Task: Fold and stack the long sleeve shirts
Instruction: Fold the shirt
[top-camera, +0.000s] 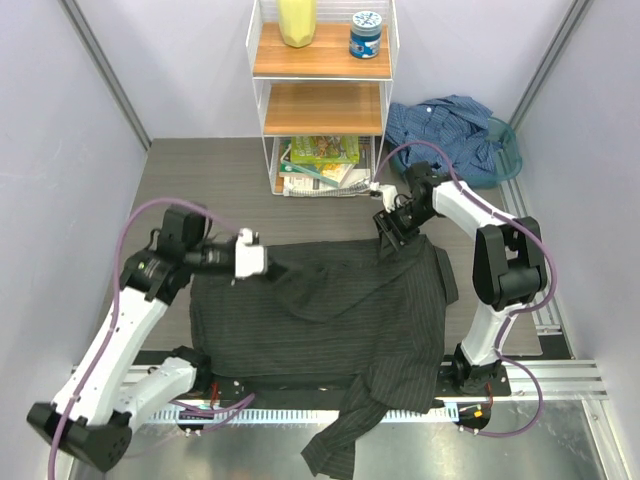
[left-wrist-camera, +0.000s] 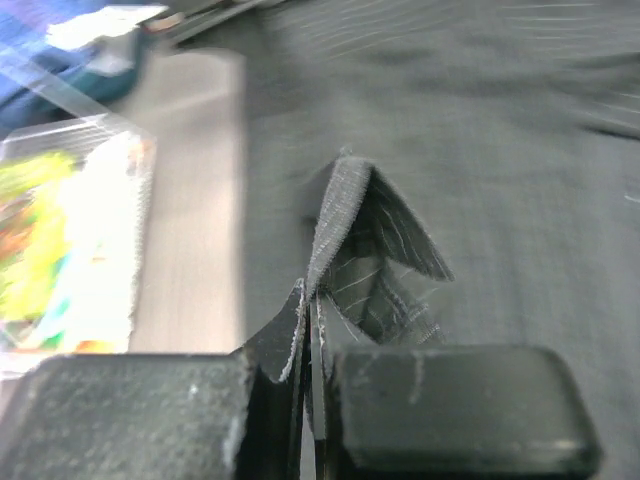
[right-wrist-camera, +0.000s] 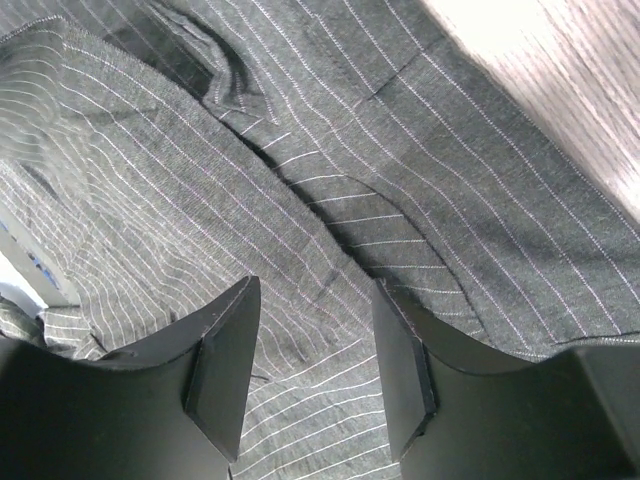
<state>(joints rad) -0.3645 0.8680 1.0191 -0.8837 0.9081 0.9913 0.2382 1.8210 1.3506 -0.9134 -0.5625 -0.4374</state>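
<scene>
Starting nearest the bases: one sleeve of the charcoal shirt trailing off the near edge of the table, between the two arms. Rest of it spread across the middle, long axis running left-right, so crosswise to both arms. No clear sign of the collar's direction from any view.

Moving up: left gripper clamped shut on a raised fold of that pinstripe cloth near the far-left corner, pinch plain to see in the wrist view. Across from it, right gripper over the far-right corner with jaws apart, cloth just under the pads, nothing pinched as far as visible.

So one hand per end of the far edge, with the shirt stretching back toward the bases from both. Guessing the left one draws the cloth out to the left and lets go next; a fold toward the near side would need a bite from the right one first — otherwise just a lopsided one-corner drag.

Farthest back: blue shirt bunched in a teal basket, well apart from all this, much nearer the right arm.
</scene>
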